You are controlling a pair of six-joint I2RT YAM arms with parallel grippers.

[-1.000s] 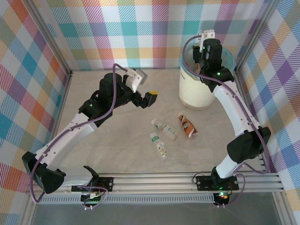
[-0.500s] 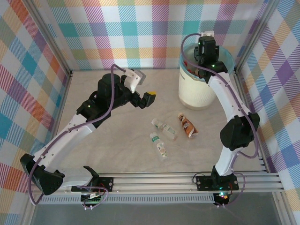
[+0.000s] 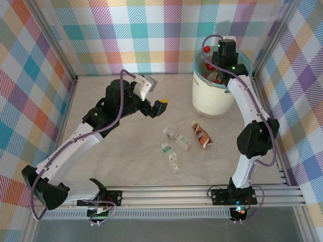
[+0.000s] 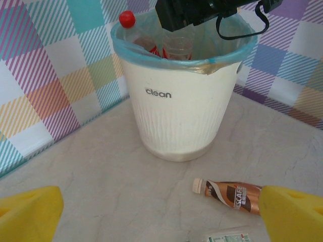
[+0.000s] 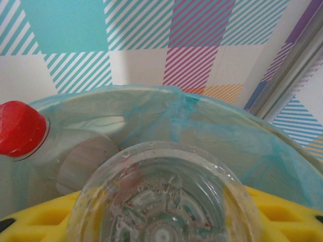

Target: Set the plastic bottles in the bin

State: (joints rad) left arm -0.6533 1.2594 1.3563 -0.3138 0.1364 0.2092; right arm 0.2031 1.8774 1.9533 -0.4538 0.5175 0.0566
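Note:
My right gripper hangs over the bin, shut on a clear plastic bottle whose base faces the wrist camera between the yellow fingers. Inside the blue liner a red-capped bottle leans against the rim. Three bottles lie on the table: a brown-labelled one, a clear one with a green label, and another clear one. My left gripper is open and empty above the table, left of the bin, with the brown-labelled bottle below and ahead of it.
Checked walls close in the table on three sides, and the bin stands in the back right corner. A metal rail runs along the near edge by the arm bases. A metal post rises just behind the bin.
The right arm has lowered its clear bottle over the bin. The left gripper has hardly moved.

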